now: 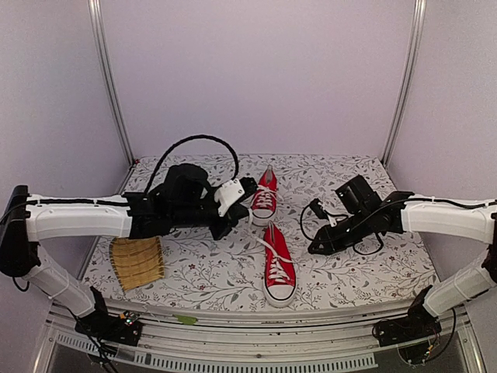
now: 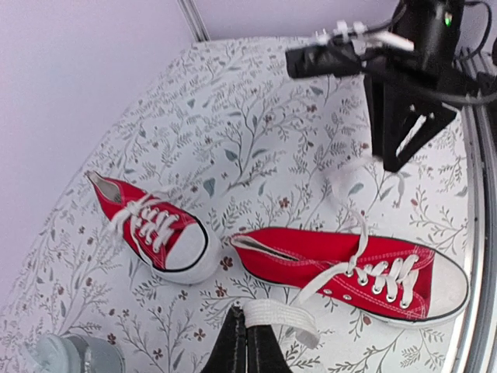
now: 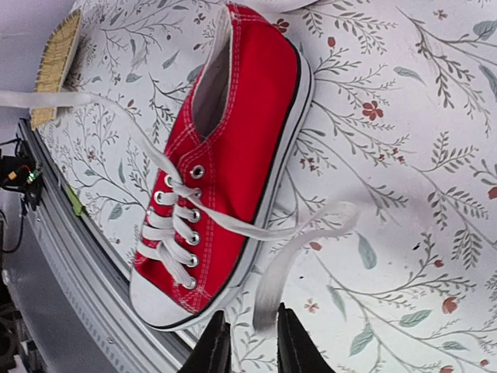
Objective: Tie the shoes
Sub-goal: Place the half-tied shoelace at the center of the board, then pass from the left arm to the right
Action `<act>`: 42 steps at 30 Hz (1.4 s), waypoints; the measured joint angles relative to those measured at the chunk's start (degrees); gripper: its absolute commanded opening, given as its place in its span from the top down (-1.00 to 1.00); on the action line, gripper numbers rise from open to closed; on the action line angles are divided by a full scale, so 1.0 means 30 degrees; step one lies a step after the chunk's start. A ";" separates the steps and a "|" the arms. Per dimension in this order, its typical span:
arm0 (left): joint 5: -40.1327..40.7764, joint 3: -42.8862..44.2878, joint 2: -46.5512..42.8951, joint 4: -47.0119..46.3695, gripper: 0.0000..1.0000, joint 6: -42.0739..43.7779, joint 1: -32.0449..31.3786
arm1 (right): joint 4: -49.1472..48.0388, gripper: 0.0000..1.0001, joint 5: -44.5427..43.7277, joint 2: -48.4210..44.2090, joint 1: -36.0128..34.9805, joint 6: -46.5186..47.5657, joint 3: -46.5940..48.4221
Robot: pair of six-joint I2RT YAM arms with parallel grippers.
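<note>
Two red shoes lie on the flowered table. The near shoe [image 1: 279, 268] [image 2: 365, 272] [image 3: 225, 155] points its toe at the front edge, and the far shoe [image 1: 265, 194] [image 2: 155, 233] lies behind it. My left gripper [image 1: 250, 186] [image 2: 247, 315] is shut on one white lace [image 2: 281, 317] of the near shoe, drawn out to the left. My right gripper [image 1: 314, 249] [image 3: 248, 322] hovers just right of that shoe with its jaws a little apart. The other lace [image 3: 303, 249] hangs blurred, its loose end by the right finger and not pinched.
A bamboo mat [image 1: 137, 262] [image 3: 58, 54] lies at the front left. The metal rail [image 1: 256, 326] runs along the table's front edge close to the near shoe's toe. Pale walls close in the back and both sides.
</note>
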State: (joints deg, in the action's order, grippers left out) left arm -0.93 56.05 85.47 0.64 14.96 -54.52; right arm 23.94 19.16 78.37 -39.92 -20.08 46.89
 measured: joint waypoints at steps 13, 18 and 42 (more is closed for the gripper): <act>-0.0678 -0.1231 -0.2084 -0.2922 1.00 0.0262 -0.0240 | 0.0066 0.06 -0.0415 0.0474 -0.3585 0.5901 0.3016; -0.0546 -0.1333 -0.2084 -0.3257 1.00 0.0036 -0.0240 | -0.5275 0.05 0.0175 0.2098 -0.3585 0.8437 0.2186; -0.0182 -0.3716 -0.0539 -0.3184 1.00 0.0466 -0.0488 | -1.0615 0.99 0.1464 0.4284 -0.2382 0.9377 0.1093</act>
State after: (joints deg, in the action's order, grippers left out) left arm -1.48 44.91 83.85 -8.91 16.36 -55.99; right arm -7.90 23.55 91.22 -47.07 8.05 50.17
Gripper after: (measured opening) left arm 0.004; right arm 0.013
